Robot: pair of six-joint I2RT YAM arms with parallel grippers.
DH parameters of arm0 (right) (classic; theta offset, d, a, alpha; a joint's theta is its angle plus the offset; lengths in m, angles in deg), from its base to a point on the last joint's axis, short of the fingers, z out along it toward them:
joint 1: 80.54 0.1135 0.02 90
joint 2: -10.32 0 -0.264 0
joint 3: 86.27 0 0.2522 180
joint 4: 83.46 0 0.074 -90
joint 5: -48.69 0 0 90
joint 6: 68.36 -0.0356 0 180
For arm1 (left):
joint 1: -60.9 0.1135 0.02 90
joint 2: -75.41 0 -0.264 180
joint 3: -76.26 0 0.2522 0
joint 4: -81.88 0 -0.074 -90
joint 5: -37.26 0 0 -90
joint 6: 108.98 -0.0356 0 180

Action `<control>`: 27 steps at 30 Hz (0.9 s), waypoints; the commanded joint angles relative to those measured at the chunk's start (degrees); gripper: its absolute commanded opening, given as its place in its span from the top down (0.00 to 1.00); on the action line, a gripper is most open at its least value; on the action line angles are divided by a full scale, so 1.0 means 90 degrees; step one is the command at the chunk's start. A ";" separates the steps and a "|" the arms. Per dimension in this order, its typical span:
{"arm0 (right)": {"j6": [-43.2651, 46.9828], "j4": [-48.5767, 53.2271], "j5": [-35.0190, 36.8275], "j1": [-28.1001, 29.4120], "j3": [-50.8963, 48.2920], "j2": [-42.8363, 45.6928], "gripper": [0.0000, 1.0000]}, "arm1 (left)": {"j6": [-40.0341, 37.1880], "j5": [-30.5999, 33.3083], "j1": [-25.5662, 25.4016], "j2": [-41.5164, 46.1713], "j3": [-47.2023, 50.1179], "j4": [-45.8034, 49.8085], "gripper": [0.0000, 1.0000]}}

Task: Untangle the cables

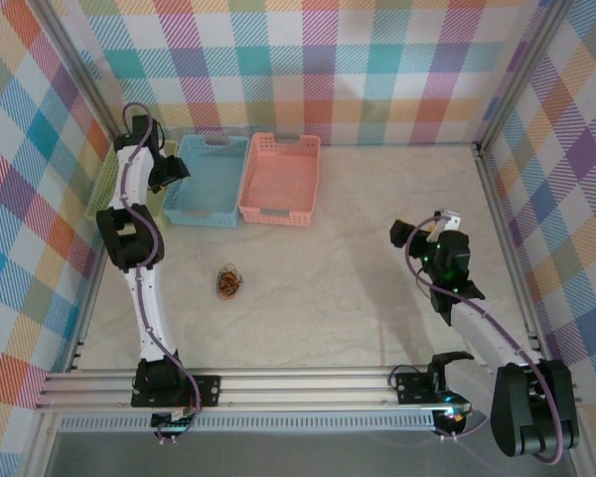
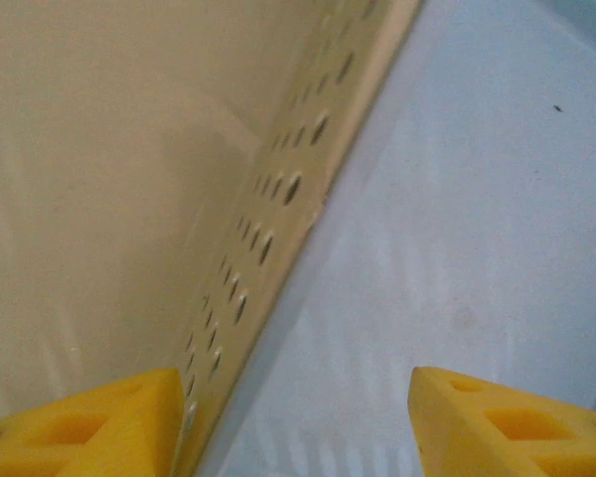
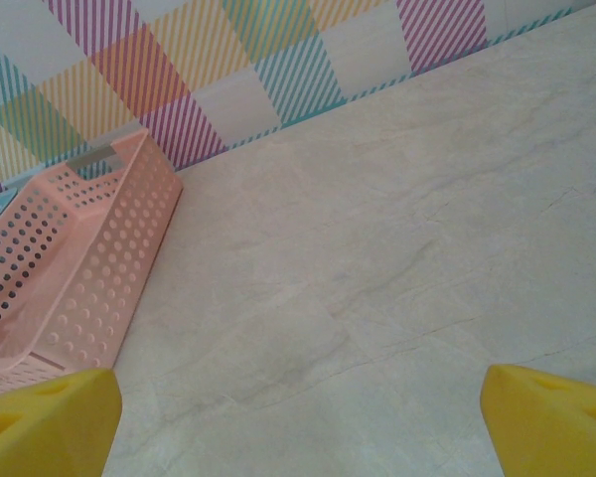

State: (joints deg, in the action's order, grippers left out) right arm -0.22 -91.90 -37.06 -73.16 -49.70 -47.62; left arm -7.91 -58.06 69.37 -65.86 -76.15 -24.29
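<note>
On the pale marbled counter [image 1: 348,298] between plaid walls [image 1: 308,60] we see the cables [image 1: 228,282] lying in one small clump, the left arm [image 1: 139,248] stretched far back with its left claw [image 2: 298,422] parted astride the yellow basket [image 2: 278,199] wall, and the right arm [image 1: 477,318] bent upward, its right claw [image 3: 298,417] spread wide over bare counter.
</note>
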 commanded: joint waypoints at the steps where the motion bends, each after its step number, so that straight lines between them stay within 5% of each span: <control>1: -0.0041 -0.0170 0.0026 0.0040 -0.0024 -0.0016 0.07 | -0.0027 -0.0095 -0.0350 -0.0051 -0.0167 0.0297 0.39; 27: -0.0100 -0.0180 -0.0008 0.0038 0.0005 -0.0113 0.06 | -0.0132 0.0280 -0.1916 -0.0220 -0.0080 0.0333 0.80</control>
State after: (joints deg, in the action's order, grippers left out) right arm -0.42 -91.90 -37.08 -73.16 -49.70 -48.16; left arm -9.39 -54.61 54.07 -67.80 -76.15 -22.82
